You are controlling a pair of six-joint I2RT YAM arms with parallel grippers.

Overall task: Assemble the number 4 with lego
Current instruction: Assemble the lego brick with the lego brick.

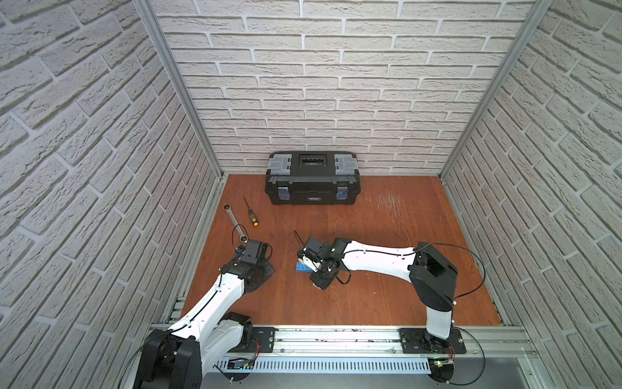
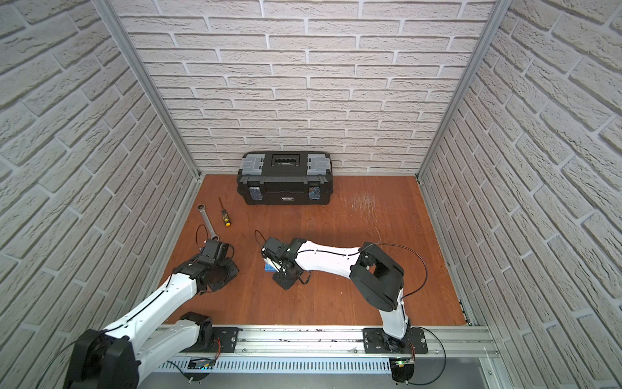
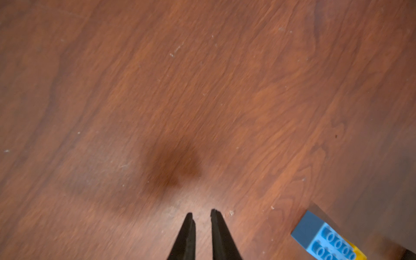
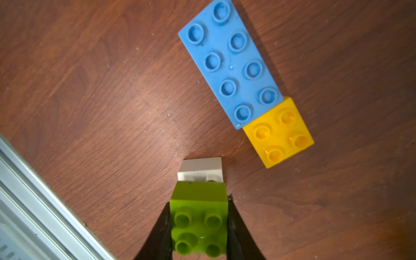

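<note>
Numbering four: blue brick (image 4: 229, 65), yellow brick (image 4: 279, 132), green brick (image 4: 199, 225), white brick (image 4: 200, 167).

Toolbox (image 1: 312, 178) sits at the back against the wall (image 1: 336, 101). Screwdriver (image 1: 250, 213) and wrench (image 1: 234, 220) lie in front of it on my left, wrench outermost. Mid table (image 1: 387, 286), a square brick (image 4: 279, 132) touches one end of the long brick (image 4: 229, 65). Near those, my right gripper (image 4: 199, 200) clamps a third brick (image 4: 199, 227), with a fourth brick (image 4: 200, 168) below and just beyond it.
</note>
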